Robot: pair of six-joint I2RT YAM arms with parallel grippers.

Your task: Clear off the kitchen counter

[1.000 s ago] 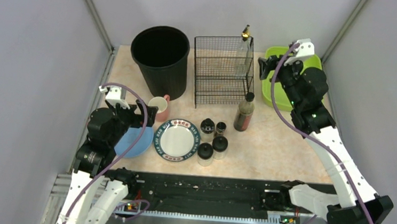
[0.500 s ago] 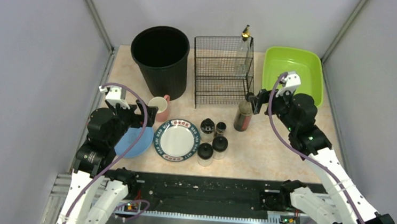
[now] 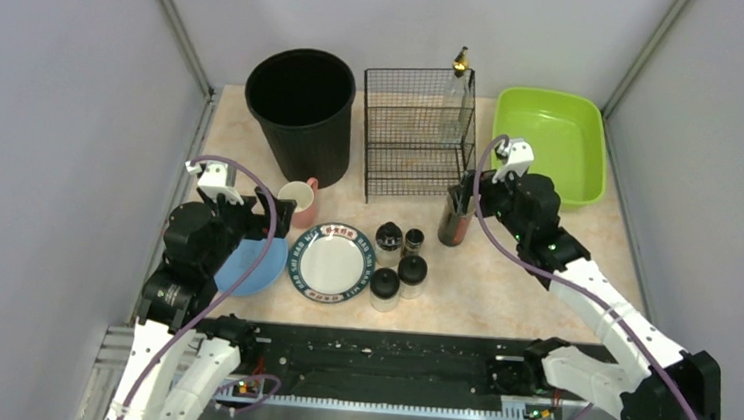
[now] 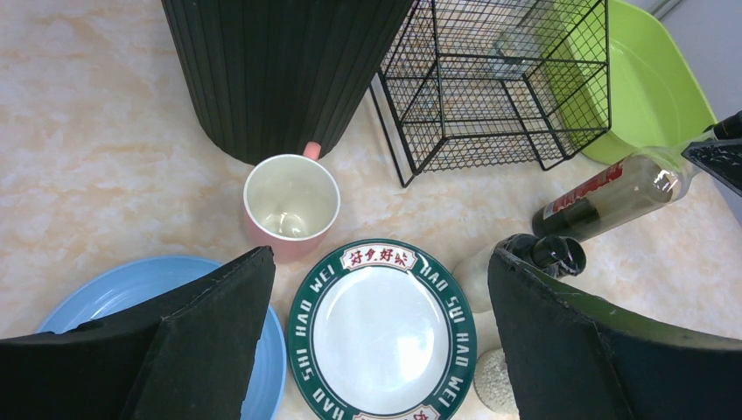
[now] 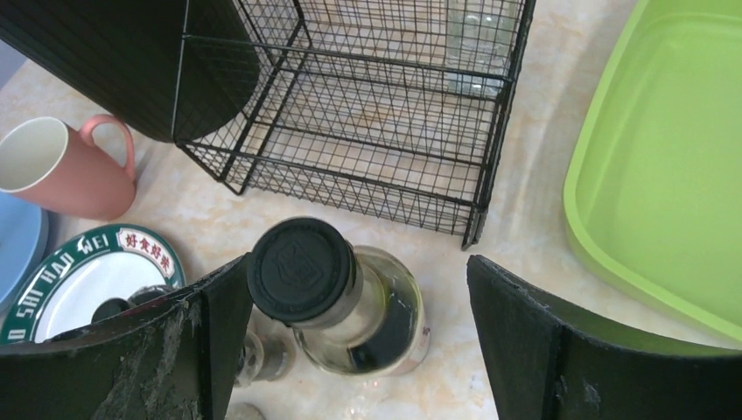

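The kitchen counter is beige with a stone speckle. A dark sauce bottle with a black cap stands by the wire rack's front right corner. My right gripper is open around its neck; the cap sits close against the left finger, with a wide gap to the right finger. My left gripper is open and empty, hovering above a green-rimmed white plate between a blue plate and a pink mug.
A black bin stands back left. A black wire rack holds a clear bottle. A lime-green tray is back right. Several small black-capped shakers stand right of the plate.
My right arm has swung from over the green tray leftward and down to the sauce bottle, its open fingers now around the neck. The left arm has not moved.
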